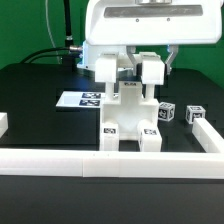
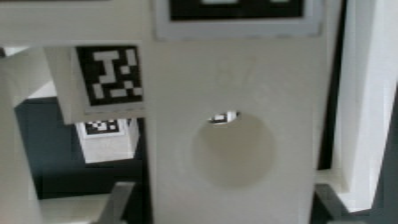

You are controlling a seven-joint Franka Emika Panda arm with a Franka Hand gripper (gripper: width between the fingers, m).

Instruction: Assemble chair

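Note:
The chair (image 1: 130,115) is a blocky white body with black-and-white tags, standing upright on the black table just behind the front border rail. My gripper (image 1: 136,70) comes down on it from above and is shut on its upper part. In the wrist view a broad white panel (image 2: 240,120) with an oval hole through it fills the space between my fingers (image 2: 125,200), and both dark pads press against its sides. My gripper (image 2: 231,205) is shut on this panel. A tagged side piece (image 2: 112,72) stands beside it.
Two small tagged white blocks (image 1: 166,113) (image 1: 195,116) lie to the exterior view's right of the chair. The marker board (image 1: 80,99) lies flat behind it on the left. White border rails run along the front (image 1: 110,163) and the right (image 1: 205,135).

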